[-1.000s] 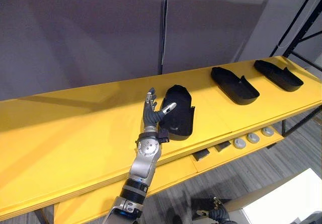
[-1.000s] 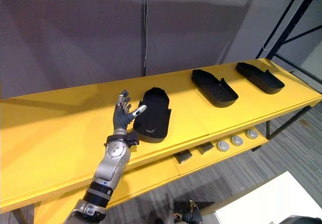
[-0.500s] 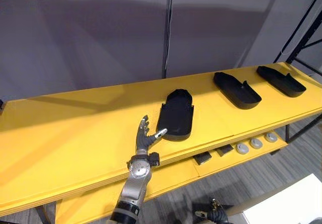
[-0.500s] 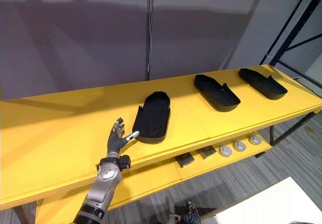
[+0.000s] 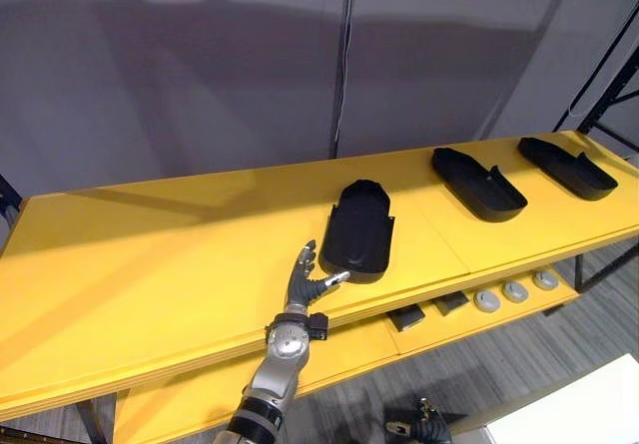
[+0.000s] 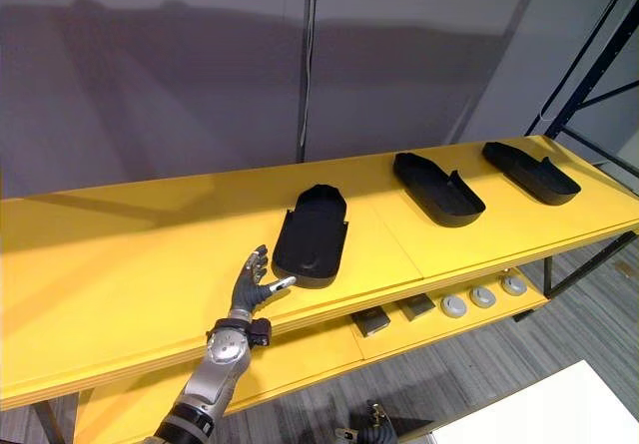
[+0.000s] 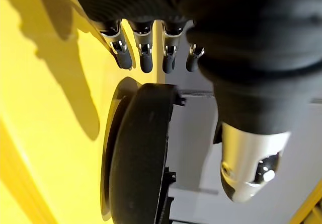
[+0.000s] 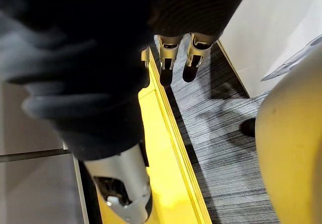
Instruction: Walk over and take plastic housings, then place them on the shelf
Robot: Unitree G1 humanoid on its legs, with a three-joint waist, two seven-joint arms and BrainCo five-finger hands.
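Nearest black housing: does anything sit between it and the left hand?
Nothing visible does. The open left hand is close beside the near end of the housing, and just bare yellow shelf lies around them.

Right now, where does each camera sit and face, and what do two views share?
Left eye view: head, looking down at yellow shelf; left hand shows.
Right eye view: beside it, same scene.
Left wrist view: along left hand toward nearest housing.
Right wrist view: along right hand toward floor.
Shared: nearest housing, left hand.
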